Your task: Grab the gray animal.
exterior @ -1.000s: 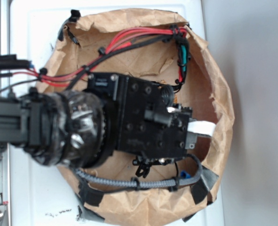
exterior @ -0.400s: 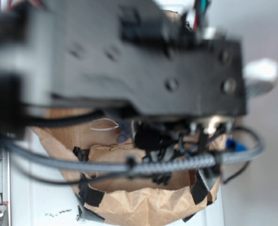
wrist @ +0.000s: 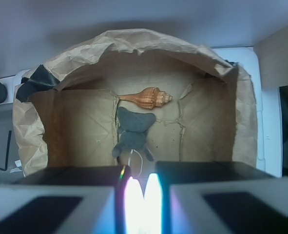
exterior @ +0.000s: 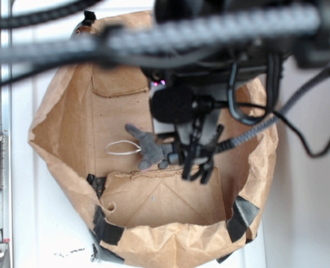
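**Operator:** Down on the floor of the brown paper bag lies the gray animal, belly down, limbs spread. On my wrist feed it sits at about 12 o'clock from the claw, near it but apart from it, with bare paper between the lower limbs and the claw bodies.

**Observer:** And the claw itself?

**Operator:** My wrist feed shows two dark blocks along the bottom edge with two bright glowing strips between them, set close together. I read that as a narrow gap, nothing held in it. I cannot see the tips.

**Observer:** Does the exterior feed agree?

**Operator:** Partly. On that feed the gray animal lies mid-bag, and blurred black hardware and braided cables hang over the top half of the picture. Dark parts overlap the toy's right end, so I cannot tell from there whether anything touches it. The claw's jaws are not readable in that feed.

**Observer:** Anything one feed has that the other lacks?

**Operator:** The wrist feed shows an orange-brown seashell just beside the toy's head, at its 12 o'clock; the exterior feed hides it. The exterior feed shows the thin white string loop plainly at the toy's 9 o'clock, plus the white tabletop and black tape on the bag's rim.
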`<action>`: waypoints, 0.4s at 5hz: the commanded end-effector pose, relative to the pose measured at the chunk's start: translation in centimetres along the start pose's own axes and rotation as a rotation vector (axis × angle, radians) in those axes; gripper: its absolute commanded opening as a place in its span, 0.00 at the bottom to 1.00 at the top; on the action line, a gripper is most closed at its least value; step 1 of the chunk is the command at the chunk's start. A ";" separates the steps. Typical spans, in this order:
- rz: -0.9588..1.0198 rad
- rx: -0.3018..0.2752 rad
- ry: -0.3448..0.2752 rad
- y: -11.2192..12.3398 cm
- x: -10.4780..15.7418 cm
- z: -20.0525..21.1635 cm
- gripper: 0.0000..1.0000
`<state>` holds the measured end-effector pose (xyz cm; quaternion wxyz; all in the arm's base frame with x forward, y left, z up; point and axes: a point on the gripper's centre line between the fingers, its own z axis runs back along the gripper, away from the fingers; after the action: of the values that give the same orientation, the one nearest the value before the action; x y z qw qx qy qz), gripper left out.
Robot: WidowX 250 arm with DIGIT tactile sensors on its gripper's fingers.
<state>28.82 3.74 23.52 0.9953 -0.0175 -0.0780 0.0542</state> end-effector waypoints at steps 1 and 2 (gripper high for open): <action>-0.099 0.045 -0.050 -0.8 -1.0 -2.8 1.00; -0.122 0.043 -0.091 -1.1 -1.6 -4.8 1.00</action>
<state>27.98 2.39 16.69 0.9958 0.0097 -0.0914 0.0009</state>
